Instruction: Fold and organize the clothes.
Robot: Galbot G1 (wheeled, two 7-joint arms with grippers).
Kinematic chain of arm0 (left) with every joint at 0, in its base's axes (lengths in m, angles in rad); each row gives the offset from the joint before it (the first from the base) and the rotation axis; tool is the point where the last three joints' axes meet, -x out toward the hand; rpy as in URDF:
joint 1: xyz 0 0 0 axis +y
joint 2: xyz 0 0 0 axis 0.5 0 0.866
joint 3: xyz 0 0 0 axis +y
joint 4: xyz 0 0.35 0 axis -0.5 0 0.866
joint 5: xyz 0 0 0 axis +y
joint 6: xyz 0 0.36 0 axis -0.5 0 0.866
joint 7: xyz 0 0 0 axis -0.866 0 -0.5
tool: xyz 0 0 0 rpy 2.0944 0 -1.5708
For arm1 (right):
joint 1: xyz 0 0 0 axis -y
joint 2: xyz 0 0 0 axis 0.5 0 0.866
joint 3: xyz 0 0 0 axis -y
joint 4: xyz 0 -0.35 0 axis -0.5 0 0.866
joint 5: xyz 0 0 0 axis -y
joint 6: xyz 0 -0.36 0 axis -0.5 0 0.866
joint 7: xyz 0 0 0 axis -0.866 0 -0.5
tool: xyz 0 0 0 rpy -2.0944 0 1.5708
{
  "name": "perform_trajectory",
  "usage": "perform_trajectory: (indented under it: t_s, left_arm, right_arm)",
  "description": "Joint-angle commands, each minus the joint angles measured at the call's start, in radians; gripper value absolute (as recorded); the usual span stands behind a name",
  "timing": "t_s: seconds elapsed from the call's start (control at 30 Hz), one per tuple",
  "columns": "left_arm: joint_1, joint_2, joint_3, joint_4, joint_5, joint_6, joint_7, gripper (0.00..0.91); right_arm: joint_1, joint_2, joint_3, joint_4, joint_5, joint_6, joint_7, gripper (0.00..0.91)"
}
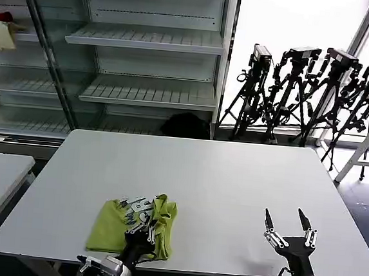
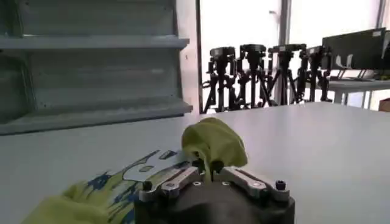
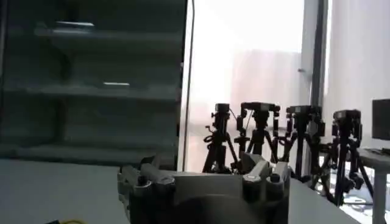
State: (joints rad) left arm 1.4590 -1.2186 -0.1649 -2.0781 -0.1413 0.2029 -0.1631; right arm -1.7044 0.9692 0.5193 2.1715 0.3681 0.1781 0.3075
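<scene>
Left gripper (image 1: 143,227) pinches the crumpled lime-green T-shirt (image 1: 115,232), print unreadable, on the white table (image 1: 219,186); right gripper (image 1: 287,220) spread; tripods (image 1: 305,90) behind.

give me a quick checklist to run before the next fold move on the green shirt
1. Left gripper has the T-shirt: ok, its fingers are pinched on a raised fold of fabric in the left wrist view.
2. Right gripper free to help: ok, fingers open, hovering over bare table apart from the shirt.
3. Shirt fully on the table: ok, though it lies close to the near edge.
4. Shirt flat and ready to fold: not ok, it is bunched, printed graphic partly showing.
5. How many layers are pinched: cannot tell.
</scene>
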Motion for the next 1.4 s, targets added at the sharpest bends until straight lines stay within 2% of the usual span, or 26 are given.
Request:
perform_trajectory:
  t_s: [0.03,0.33,0.5,0.6,0.7,0.83,0.9,1.0,1.1,1.23,1.4]
  left_arm:
    - [-0.028,-0.007,0.021,0.029,0.06,0.001,-0.005,0.907]
    - [0.005,0.001,0.064,-0.037,0.121,-0.011,0.0,0.907]
    - [0.049,-0.005,0.132,-0.098,0.175,-0.016,-0.017,0.907]
    - [0.069,-0.012,0.168,-0.132,0.247,-0.057,-0.022,0.907]
    - [0.101,-0.003,0.17,-0.192,0.248,-0.056,-0.024,0.907]
    - [0.119,0.049,0.048,-0.225,0.219,-0.014,-0.092,0.907]
    - [0.121,0.1,-0.045,-0.22,0.097,0.043,-0.138,0.907]
    - [0.133,0.139,-0.24,-0.187,-0.135,0.129,-0.135,0.907]
    - [0.127,0.166,-0.369,-0.113,-0.248,0.155,-0.138,0.907]
    - [0.111,0.155,-0.419,-0.044,-0.348,0.174,-0.15,0.907]
    - [0.106,0.102,-0.395,-0.032,-0.398,0.191,-0.145,0.907]
  right_arm:
    - [0.002,0.003,-0.004,-0.002,-0.003,0.001,-0.001,0.907]
    - [0.007,0.004,-0.003,-0.004,-0.005,0.001,-0.001,0.907]
    - [0.016,0.008,-0.01,-0.008,-0.007,-0.004,0.0,0.907]
    - [0.021,0.011,-0.013,-0.007,-0.009,-0.007,-0.001,0.907]
    - [0.022,0.01,-0.012,-0.004,-0.009,-0.01,0.001,0.907]
    - [0.022,0.005,-0.007,-0.008,-0.004,-0.006,0.003,0.907]
    - [0.021,0.002,-0.006,-0.011,-0.003,-0.002,0.004,0.907]
    - [0.021,0.003,-0.006,-0.014,-0.002,-0.001,0.003,0.907]
    - [0.024,0.003,-0.01,-0.017,-0.003,0.0,0.002,0.907]
    - [0.028,0.004,-0.011,-0.016,-0.004,-0.004,0.001,0.907]
    - [0.028,0.004,-0.008,-0.015,-0.006,-0.009,0.001,0.907]
